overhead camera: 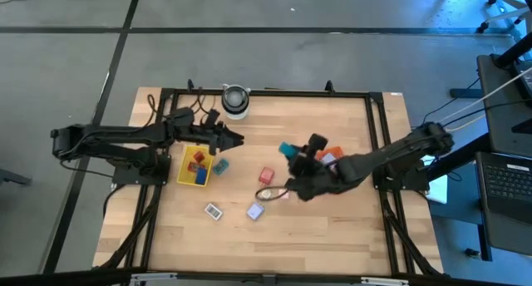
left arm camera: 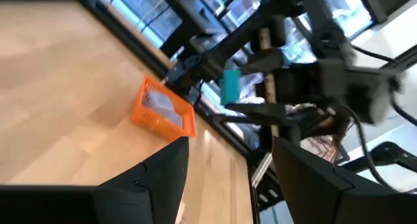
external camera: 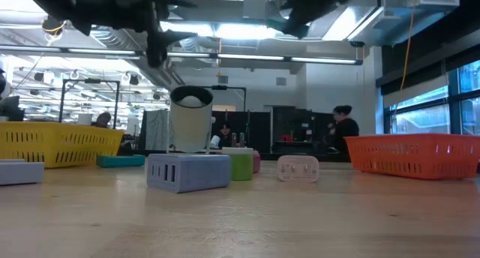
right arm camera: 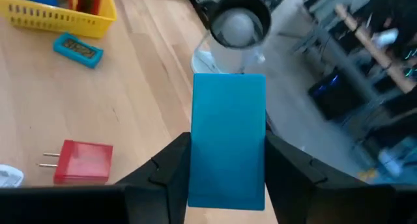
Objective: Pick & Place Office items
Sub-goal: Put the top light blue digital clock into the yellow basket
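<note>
From above: lying on the wooden surface (overhead camera: 332, 236), a yellow tray (overhead camera: 192, 166) near the left edge with red and blue pieces inside, a teal piece (overhead camera: 220, 166) just beside it, a red plug (overhead camera: 266, 175) near the middle, a white piece (overhead camera: 214, 210) and a lavender piece (overhead camera: 255, 210) toward the front edge. Standing at the back edge, a grey-white cylinder (overhead camera: 236, 101). Hanging over the yellow tray's back side, the left end effector (overhead camera: 235, 139). Sitting right of the middle, the right end effector (overhead camera: 287, 150), gripping a blue block (overhead camera: 288, 149), with an orange tray (overhead camera: 331, 156) just behind it.

At table height: standing in front, the lavender piece (external camera: 187, 172), with a green piece (external camera: 241, 166) and a white plug piece (external camera: 298, 169) behind it; the cylinder (external camera: 190, 119) farther back.

Past the left wrist: fingers (left arm camera: 159, 178) standing apart, holding nothing; the orange tray (left arm camera: 163, 111) lying ahead.

Past the right wrist: fingers (right arm camera: 171, 165) pressing both sides of the blue block (right arm camera: 228, 139), raised off the surface; the red plug (right arm camera: 81, 162) lying below.
</note>
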{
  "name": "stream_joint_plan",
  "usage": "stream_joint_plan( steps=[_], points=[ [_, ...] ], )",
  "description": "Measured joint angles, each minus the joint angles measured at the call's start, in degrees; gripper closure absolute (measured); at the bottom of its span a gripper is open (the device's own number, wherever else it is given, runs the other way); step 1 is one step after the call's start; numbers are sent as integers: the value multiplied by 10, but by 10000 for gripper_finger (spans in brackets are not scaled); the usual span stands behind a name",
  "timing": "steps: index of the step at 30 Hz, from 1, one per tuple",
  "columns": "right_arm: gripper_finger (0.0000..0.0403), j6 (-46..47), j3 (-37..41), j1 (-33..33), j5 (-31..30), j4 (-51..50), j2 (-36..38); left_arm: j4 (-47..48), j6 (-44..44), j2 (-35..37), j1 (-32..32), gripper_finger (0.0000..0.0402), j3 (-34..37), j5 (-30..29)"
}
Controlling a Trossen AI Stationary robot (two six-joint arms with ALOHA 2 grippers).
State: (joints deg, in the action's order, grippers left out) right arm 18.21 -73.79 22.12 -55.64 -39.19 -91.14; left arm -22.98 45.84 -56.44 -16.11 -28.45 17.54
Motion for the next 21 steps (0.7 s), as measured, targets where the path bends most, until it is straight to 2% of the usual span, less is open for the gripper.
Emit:
stream_joint_plan(
  steps=[4,10,16,21],
  points=[
    [244,-39,-56,10,-28,-14,-58,-31,32,-39,4,182,0,1],
    [244,-82,-110,10,-28,-16,-109,-88,68,-101,20,182,0,7],
    [244,-95,-118,1,-13,16,-117,-175,85,-151,52,182,0,15],
    [244,-99,-119,1,-4,50,-117,-193,89,-177,67,182,-5,15]
  ],
)
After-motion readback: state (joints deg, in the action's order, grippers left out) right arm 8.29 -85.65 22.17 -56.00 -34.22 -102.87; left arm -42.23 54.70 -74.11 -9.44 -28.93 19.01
